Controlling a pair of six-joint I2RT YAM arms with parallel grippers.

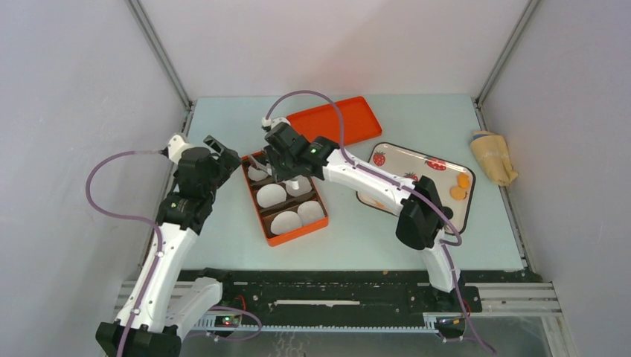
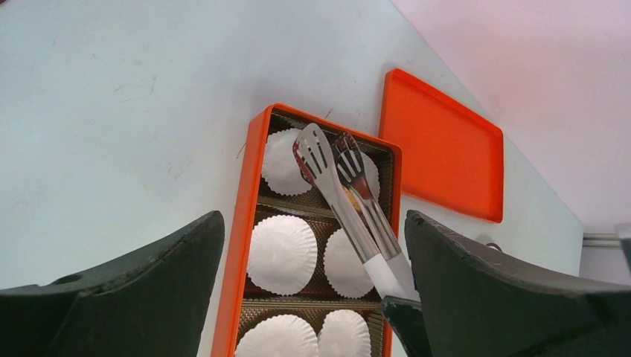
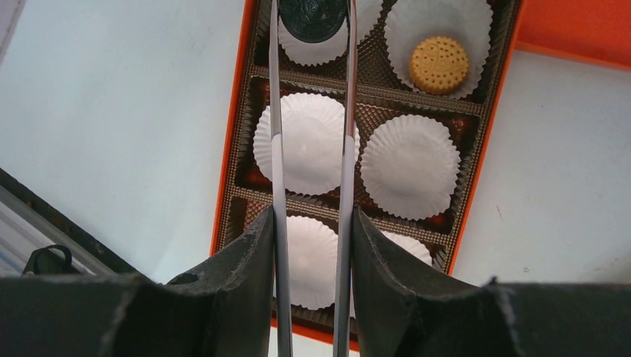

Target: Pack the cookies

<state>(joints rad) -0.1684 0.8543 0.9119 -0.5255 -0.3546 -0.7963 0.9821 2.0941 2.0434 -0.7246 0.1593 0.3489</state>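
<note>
An orange box (image 1: 277, 239) holds several white paper cups (image 1: 271, 195). My right gripper (image 1: 280, 171) is above the box's far end. In the right wrist view it (image 3: 311, 223) is shut on metal tongs (image 3: 277, 156). A dark round disc (image 3: 312, 18) sits between the tong tips over the far-left cup. One yellow cookie (image 3: 439, 65) lies in the far-right cup. Three more cookies (image 1: 461, 186) lie on the strawberry tray (image 1: 402, 156). My left gripper (image 1: 219, 152) is open and empty, just left of the box (image 2: 245, 186), and its camera sees the tongs (image 2: 335, 178).
An orange lid (image 1: 335, 119) lies behind the box and also shows in the left wrist view (image 2: 446, 149). A tan cloth (image 1: 495, 156) lies at the table's right edge. The right arm crosses over the left part of the tray.
</note>
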